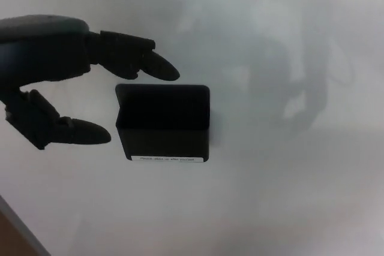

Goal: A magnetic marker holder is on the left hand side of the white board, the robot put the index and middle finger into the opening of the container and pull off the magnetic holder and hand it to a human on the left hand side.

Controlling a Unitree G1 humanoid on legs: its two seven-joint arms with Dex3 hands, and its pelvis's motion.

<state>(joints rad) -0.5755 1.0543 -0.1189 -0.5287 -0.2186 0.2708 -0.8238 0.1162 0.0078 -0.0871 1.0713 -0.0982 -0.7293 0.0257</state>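
Observation:
A black magnetic marker holder [163,123] sticks to the whiteboard [270,196], its opening facing up and a white label along its bottom edge. My left hand [66,88] comes in from the left, open, with nothing in it. Its two upper fingers [147,63] reach over the holder's top left corner, just above the opening. The thumb [81,131] points at the holder's left side, a small gap away. My right hand is out of sight.
The whiteboard fills nearly the whole picture and carries faint grey reflections at the upper right [300,82]. A brown strip [12,238] shows beyond the board's edge at the bottom left corner.

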